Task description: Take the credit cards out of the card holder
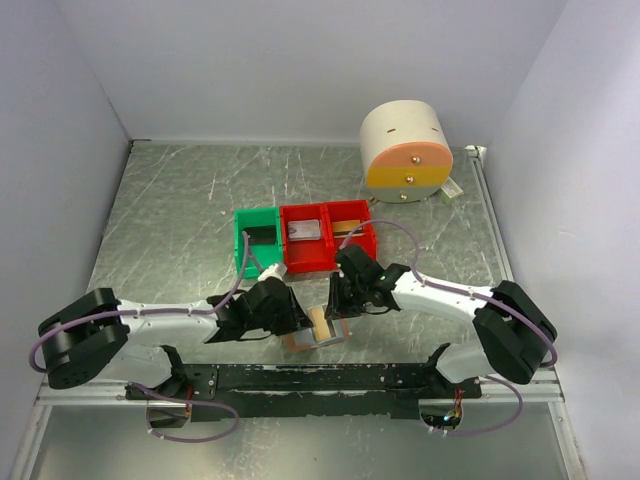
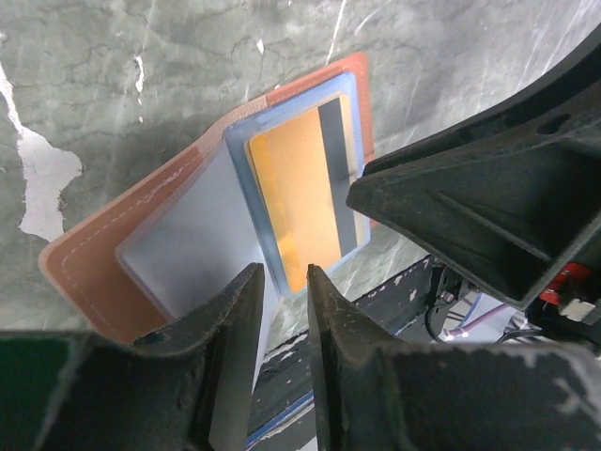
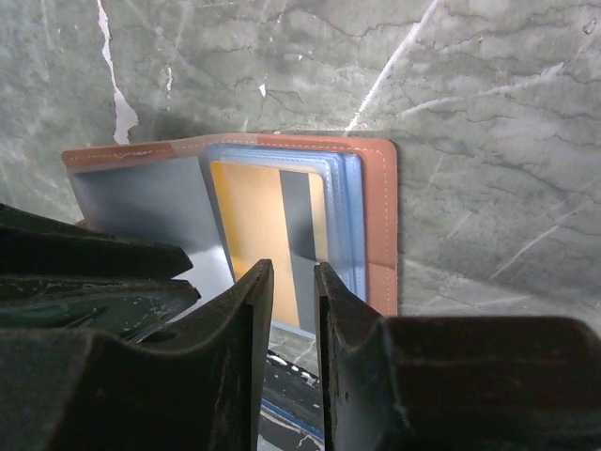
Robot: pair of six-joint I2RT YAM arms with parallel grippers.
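The card holder [image 3: 380, 216] lies open on the desk [image 1: 180, 220] between the arms, one gold card [image 3: 249, 225] still in its sleeve and a silver card [image 1: 304, 228] already in a red bin [image 1: 305, 262], while the left fingers [image 2: 225, 348] and right fingers [image 3: 235, 357] hover narrowly apart over it, gripping nothing.

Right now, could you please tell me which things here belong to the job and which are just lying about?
Job: tan leather bifold card holder, open; gold-orange flat card in its sleeve; left gripper; right gripper.
Lying about: green plastic bin; two red plastic bins; cream cylinder with orange band.
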